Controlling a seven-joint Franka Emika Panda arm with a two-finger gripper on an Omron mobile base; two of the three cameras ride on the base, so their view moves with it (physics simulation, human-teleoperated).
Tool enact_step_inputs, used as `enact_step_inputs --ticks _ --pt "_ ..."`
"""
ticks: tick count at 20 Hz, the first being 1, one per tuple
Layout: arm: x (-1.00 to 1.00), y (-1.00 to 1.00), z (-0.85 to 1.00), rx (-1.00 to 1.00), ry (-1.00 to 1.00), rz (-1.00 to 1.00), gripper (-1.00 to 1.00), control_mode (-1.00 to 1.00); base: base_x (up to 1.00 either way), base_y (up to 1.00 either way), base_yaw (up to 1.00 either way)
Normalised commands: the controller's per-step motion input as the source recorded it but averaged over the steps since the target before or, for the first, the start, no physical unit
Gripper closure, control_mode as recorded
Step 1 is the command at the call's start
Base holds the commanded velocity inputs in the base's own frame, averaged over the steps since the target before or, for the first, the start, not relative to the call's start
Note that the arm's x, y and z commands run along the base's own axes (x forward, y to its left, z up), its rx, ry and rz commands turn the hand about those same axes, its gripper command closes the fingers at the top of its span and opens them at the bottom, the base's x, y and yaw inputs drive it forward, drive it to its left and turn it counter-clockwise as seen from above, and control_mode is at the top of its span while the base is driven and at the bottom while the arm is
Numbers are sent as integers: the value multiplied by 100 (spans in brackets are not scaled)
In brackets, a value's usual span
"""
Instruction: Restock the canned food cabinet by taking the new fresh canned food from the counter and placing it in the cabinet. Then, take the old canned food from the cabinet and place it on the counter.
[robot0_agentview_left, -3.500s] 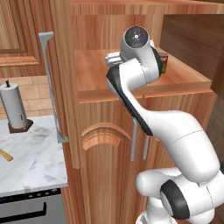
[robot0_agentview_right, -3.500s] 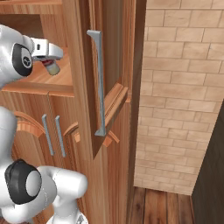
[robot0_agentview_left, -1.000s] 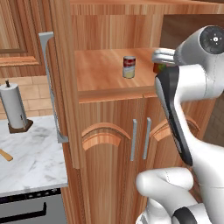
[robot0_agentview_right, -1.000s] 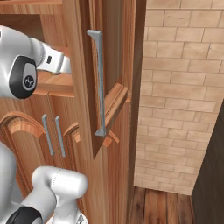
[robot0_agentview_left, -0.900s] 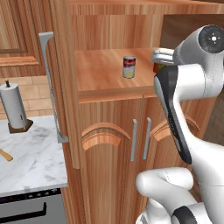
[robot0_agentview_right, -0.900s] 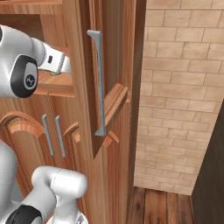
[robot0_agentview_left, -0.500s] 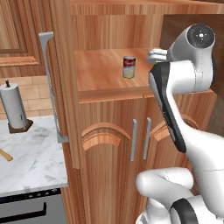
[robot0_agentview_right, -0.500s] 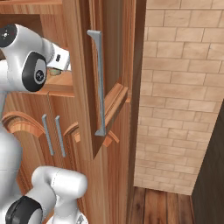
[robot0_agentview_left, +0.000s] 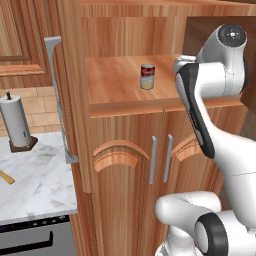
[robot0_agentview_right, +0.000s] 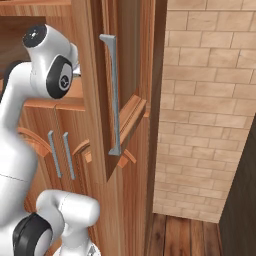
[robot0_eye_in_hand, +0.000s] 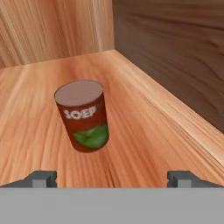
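Old can, dark red with a green patch on its label, stands upright on the cabinet shelf near the back corner. My gripper is spread wide just short of it, holding nothing. New banded can stands mid-shelf.

Arm back toward shelf niche
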Motion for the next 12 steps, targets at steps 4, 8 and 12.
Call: enact_step_inputs --ticks 4,8,12 --pt "18 0 -5 -2 0 0 -100 -100 0 0 0" --pt "26 0 -9 -6 0 0 -100 -100 0 0 0" --pt "30 0 -7 -6 0 0 -100 -100 0 0 0"
